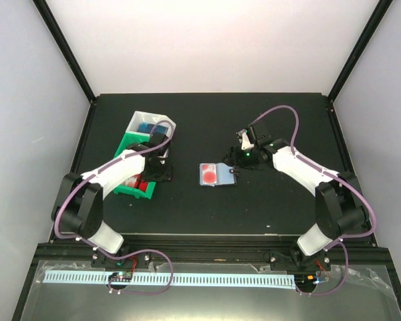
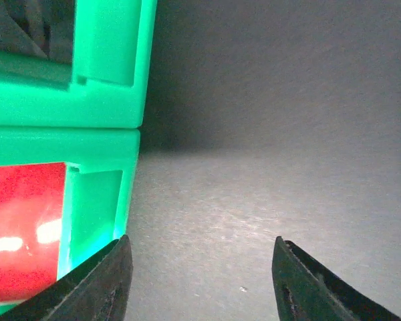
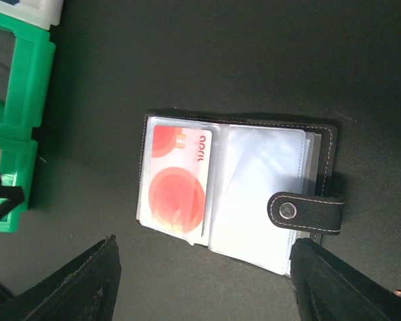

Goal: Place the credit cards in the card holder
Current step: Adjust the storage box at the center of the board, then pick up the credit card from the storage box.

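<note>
The card holder (image 1: 216, 175) lies open on the black table, light blue inside, its snap strap (image 3: 307, 212) folded over the right page. A red and white credit card (image 3: 177, 187) sits in its left pocket. My right gripper (image 3: 204, 253) hovers over the holder's near edge, open, with nothing between its fingers; from above it (image 1: 239, 160) is just right of the holder. My left gripper (image 2: 200, 271) is open over bare table beside the green tray (image 2: 107, 100). A red card (image 2: 27, 227) lies inside that tray.
The green tray (image 1: 135, 179) sits at the left of the table with a white tray (image 1: 150, 124) behind it holding blue items. The left gripper (image 1: 160, 172) is at the green tray's right wall. Black frame posts stand at the table's back corners.
</note>
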